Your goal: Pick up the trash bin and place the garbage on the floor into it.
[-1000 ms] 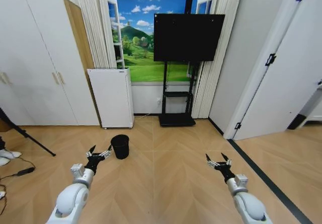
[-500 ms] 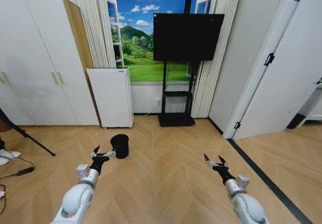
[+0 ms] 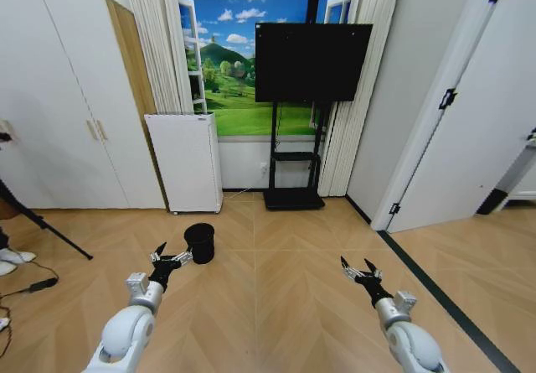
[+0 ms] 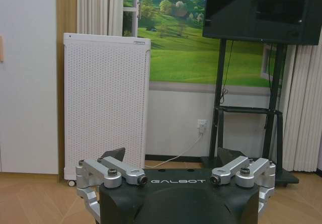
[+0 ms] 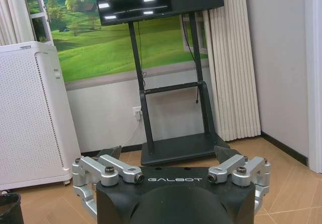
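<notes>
The trash bin (image 3: pixel 199 243) is a small black round wastebasket standing upright on the wooden floor, in front of a white appliance. My left gripper (image 3: pixel 171 256) hovers open just left of the bin and a little nearer to me, apart from it. Its fingers (image 4: pixel 116 154) are spread with nothing between them. My right gripper (image 3: pixel 358 266) is open over bare floor well to the right. The bin's rim (image 5: pixel 8 202) shows at the corner of the right wrist view, beyond the open right gripper (image 5: pixel 168 153). The garbage is out of view.
A white perforated appliance (image 3: pixel 184 162) stands against the back wall beside a TV on a black stand (image 3: pixel 295 199). White cupboards (image 3: pixel 59 121) line the left. A tripod leg (image 3: pixel 46 226) and a cable (image 3: pixel 33 287) lie at the left floor. A door (image 3: pixel 469 130) stands at the right.
My left gripper has shifted slightly rightward, closer to the bin, and my right gripper has drawn back a little. Both stayed open; the bin has not moved.
</notes>
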Controlling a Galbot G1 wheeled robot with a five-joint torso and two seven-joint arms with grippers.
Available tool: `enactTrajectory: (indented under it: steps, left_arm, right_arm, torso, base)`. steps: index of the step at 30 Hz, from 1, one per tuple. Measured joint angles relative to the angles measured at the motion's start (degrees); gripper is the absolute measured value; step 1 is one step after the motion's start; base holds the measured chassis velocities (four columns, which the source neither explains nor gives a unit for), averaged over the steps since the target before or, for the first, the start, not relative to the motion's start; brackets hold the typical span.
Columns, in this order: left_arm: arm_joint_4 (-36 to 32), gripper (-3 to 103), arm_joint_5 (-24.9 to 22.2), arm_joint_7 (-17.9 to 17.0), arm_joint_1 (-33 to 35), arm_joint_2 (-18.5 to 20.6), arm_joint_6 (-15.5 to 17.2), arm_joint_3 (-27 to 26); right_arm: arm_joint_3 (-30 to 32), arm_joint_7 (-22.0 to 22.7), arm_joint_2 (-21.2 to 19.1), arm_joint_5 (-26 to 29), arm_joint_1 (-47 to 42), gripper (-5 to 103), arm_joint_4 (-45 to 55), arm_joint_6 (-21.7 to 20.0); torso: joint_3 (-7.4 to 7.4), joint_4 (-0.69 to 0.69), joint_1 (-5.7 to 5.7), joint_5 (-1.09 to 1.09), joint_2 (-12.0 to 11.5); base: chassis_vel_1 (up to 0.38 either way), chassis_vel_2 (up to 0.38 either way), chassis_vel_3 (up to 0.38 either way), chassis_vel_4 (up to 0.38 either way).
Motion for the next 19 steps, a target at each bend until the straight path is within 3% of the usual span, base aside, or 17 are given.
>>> enactTrajectory:
  steps: [19]
  left_arm:
    - [0.0, 100, -0.02, 0.07, 0.0, 0.0, 0.02, -0.02]
  right_arm:
    - [0.0, 0.0, -0.01, -0.08, 0.04, 100, 0.03, -0.04]
  torso:
    - [0.0, 0.0, -0.01, 0.0, 0.0]
  base:
    - [0.0, 0.0, 0.0, 0.0]
